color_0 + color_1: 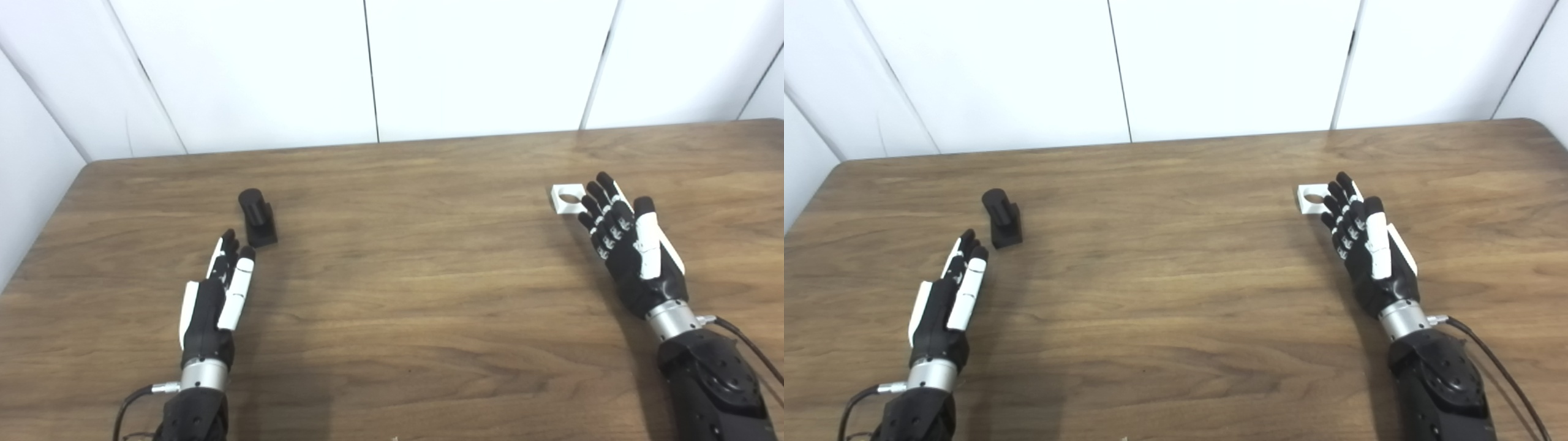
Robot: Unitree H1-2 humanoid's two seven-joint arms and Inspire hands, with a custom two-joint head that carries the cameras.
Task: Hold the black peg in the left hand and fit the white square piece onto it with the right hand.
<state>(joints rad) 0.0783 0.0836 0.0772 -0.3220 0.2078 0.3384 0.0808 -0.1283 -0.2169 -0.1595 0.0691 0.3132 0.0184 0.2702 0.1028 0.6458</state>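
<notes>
While both hands gape, black peg [258, 217] stands untouched.

You face brown wood-grain table [392, 294], surface filling most of both views. Grain runs left to right, darker streaks across middle. Rounded far corners show, left one in left eye view, right one in right eye view. Behind the table's far edge stand white wall panels [478, 61], split by thin dark vertical seams. Angled white panel [30, 153] flanks your left side, meeting table's left edge.
</notes>
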